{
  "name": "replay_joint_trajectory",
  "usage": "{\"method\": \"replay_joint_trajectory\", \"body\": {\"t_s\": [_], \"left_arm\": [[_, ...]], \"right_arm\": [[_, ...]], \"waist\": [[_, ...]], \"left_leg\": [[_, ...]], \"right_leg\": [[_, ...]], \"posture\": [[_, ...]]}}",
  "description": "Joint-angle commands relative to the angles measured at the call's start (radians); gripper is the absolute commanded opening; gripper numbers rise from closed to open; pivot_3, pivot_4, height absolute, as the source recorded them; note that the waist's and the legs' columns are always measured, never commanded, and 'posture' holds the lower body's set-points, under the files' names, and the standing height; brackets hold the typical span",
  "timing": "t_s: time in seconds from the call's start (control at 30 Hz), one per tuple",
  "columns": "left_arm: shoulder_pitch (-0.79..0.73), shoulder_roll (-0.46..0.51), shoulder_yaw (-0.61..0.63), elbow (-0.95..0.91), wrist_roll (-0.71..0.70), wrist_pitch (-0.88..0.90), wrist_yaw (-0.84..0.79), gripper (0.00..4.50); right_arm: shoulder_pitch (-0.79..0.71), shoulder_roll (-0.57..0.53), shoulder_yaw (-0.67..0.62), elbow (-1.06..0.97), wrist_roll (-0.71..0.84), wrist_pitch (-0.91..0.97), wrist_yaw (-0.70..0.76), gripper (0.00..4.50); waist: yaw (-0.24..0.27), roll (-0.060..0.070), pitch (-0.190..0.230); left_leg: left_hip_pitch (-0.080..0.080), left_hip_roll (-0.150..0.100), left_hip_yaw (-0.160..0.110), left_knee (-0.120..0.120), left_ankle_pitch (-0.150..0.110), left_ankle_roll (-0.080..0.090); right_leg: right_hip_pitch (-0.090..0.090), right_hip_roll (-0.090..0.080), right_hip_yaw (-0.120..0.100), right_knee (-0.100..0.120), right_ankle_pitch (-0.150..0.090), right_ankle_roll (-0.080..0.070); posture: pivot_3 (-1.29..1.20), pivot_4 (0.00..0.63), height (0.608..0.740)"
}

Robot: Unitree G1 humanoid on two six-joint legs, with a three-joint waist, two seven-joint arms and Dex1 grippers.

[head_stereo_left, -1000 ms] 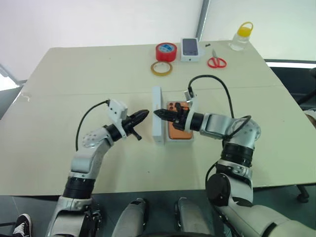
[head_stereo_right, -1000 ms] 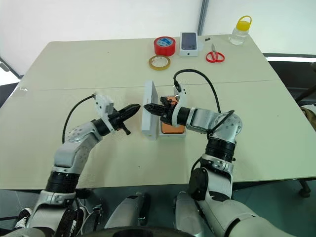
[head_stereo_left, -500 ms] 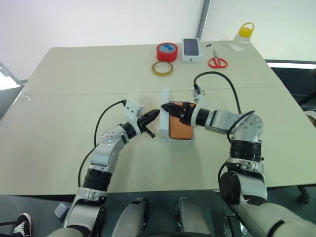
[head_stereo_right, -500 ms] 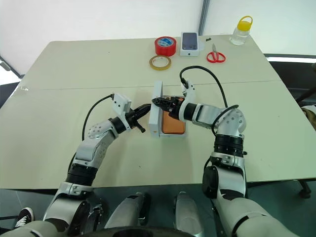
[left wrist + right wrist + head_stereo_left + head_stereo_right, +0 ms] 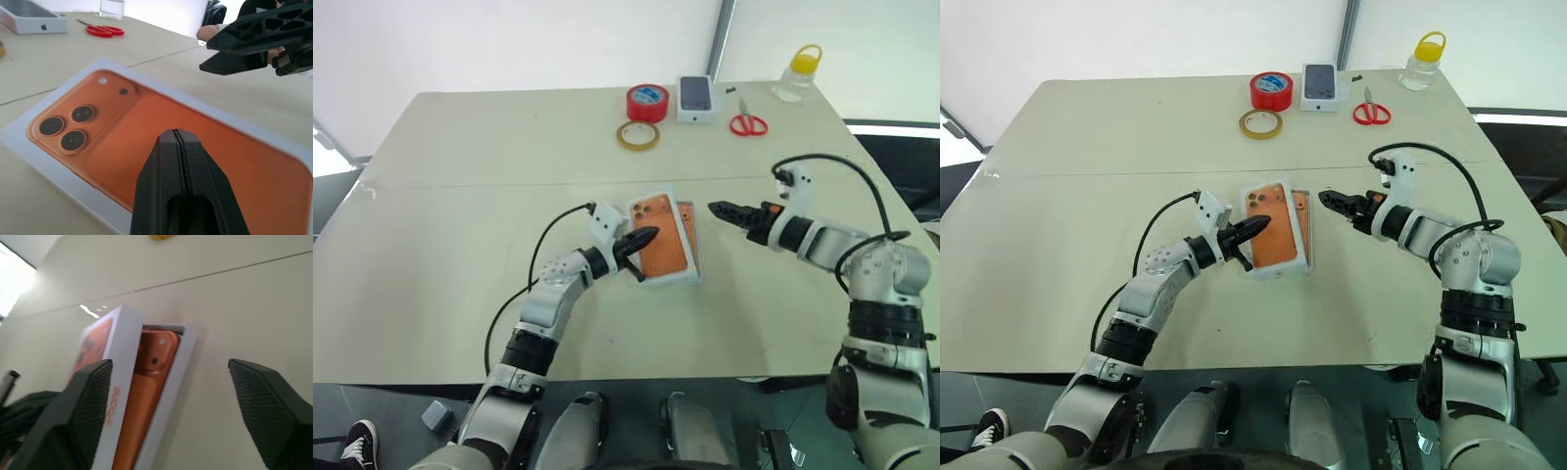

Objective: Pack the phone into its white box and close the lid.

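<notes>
The left gripper (image 5: 644,235) had its two black fingers pressed together with nothing between them, its tip resting on or just above the lid (image 5: 651,245) near the middle of the table (image 5: 460,215). The lid, white-walled with an orange phone printed on its top, lay tilted over the left part of the white box (image 5: 1307,240), not seated square. In the right wrist view the phone (image 5: 146,382) lay inside the box, its orange back and one lens showing in the gap beside the lid's raised wall. The box's right wall stood uncovered.

The right gripper (image 5: 729,211) hovered above the table to the right of the box, apart from it, its fingers spread wide and empty, pointing toward the box.

Farther back, near the table's far edge, lay a yellowish tape ring (image 5: 636,135), a red tape roll (image 5: 647,102), a small white box printed with a dark phone (image 5: 696,98), red-handled scissors (image 5: 746,122) and a clear bottle with a yellow cap (image 5: 797,72).
</notes>
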Motion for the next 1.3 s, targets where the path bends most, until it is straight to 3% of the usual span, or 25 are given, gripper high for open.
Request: {"method": "replay_joint_trajectory", "body": {"t_s": [0.03, 0.1, 0.17, 0.4, 0.53, 0.67, 1.3], "left_arm": [[-0.031, 0.003, 0.009, -0.02, -0.008, -0.017, -0.018, 0.0], [-0.033, 0.014, 0.009, -0.025, 0.0, -0.021, -0.022, 0.0], [-0.039, 0.026, 0.021, -0.031, -0.002, -0.013, -0.017, 0.0], [0.018, 0.122, 0.072, -0.194, -0.036, 0.083, 0.004, 0.0], [0.126, 0.217, 0.123, -0.324, -0.065, 0.196, 0.017, 0.0], [0.178, 0.244, 0.118, -0.343, -0.06, 0.242, 0.03, 0.0], [0.017, 0.07, 0.0, 0.014, 0.058, 0.123, 0.056, 0.0]], "right_arm": [[0.018, -0.022, 0.092, -0.09, -0.118, -0.16, 0.029, 2.19], [0.051, -0.05, 0.2, -0.118, -0.241, -0.285, 0.053, 1.1], [0.06, -0.037, 0.227, -0.124, -0.278, -0.34, 0.057, 0.06], [0.059, -0.027, 0.303, -0.139, -0.382, -0.524, 0.129, 0.06], [0.083, -0.055, 0.369, -0.133, -0.455, -0.6, 0.195, 0.06], [0.089, -0.068, 0.406, -0.104, -0.522, -0.648, 0.227, 0.06], [0.09, -0.047, 0.4, -0.113, -0.599, -0.671, 0.276, 0.06]], "waist": [[0.002, 0.0, 0.0], [0.005, 0.0, 0.0], [0.006, 0.0, 0.0], [0.003, -0.001, 0.0], [0.003, 0.0, 0.0], [0.011, -0.001, 0.0], [0.013, -0.001, 0.0]], "left_leg": [[0.0, 0.0, 0.0, 0.0, 0.0, 0.0], [0.0, 0.0, 0.0, 0.0, 0.0, 0.0], [0.0, 0.0, 0.0, 0.0, 0.0, 0.0], [0.0, 0.0, 0.0, 0.0, 0.0, -0.001], [0.0, 0.0, -0.001, 0.0, 0.0, -0.001], [0.0, 0.0, -0.001, 0.001, 0.0, -0.001], [0.001, -0.001, -0.002, 0.001, 0.0, -0.001]], "right_leg": [[0.0, 0.0, 0.0, 0.0, 0.0, 0.0], [0.0, 0.0, 0.0, 0.0, 0.0, 0.0], [0.001, 0.0, 0.0, -0.001, 0.0, 0.0], [0.0, 0.0, 0.0, -0.001, 0.0, 0.0], [0.001, 0.0, 0.0, -0.001, 0.0, 0.0], [0.001, 0.0, 0.0, -0.001, 0.0, 0.0], [0.003, -0.001, -0.002, -0.002, 0.0, 0.0]], "posture": [[0.0, 0.15, 0.74], [0.0, 0.15, 0.74], [0.0, 0.15, 0.74], [0.0, 0.15, 0.74], [0.0, 0.15, 0.74], [0.0, 0.15, 0.74], [0.0, 0.15, 0.74]]}}
